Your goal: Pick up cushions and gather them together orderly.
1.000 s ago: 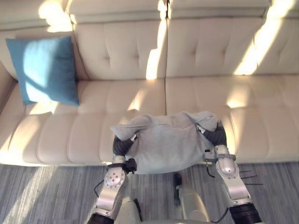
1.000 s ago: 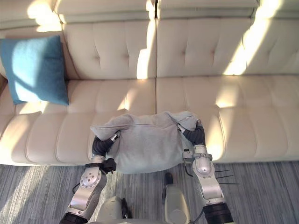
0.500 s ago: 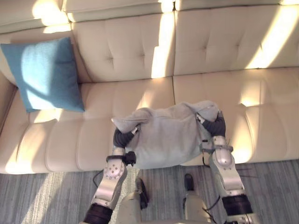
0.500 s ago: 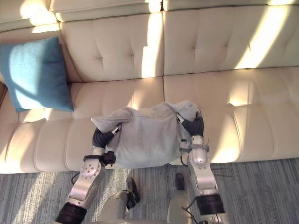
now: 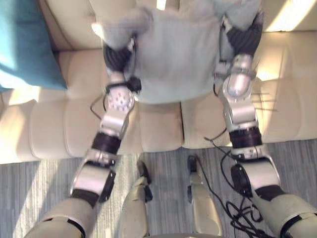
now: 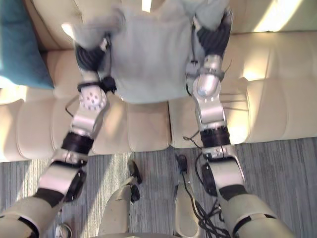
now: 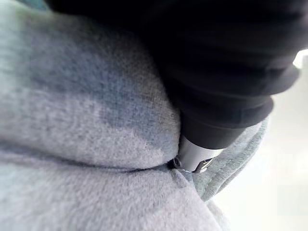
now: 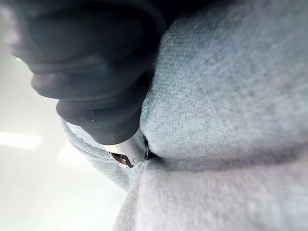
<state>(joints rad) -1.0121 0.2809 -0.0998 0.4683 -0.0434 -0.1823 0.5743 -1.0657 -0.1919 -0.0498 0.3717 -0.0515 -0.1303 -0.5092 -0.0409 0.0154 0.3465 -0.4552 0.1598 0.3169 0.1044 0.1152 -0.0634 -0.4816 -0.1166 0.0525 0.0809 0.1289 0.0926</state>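
Grey cushion (image 5: 173, 54) is up between both hands, over the middle of the cream sofa (image 5: 44, 129). The left hand (image 5: 118, 57) is pushed into its left edge and the right hand (image 5: 245, 37) into its right edge, with fabric bunching round both. Up close, cloth folds over each hand, so whether the fingers are spread or pinching, I cannot tell. The blue cushion (image 5: 22, 44) sits far left on the sofa, well apart from the grey one.
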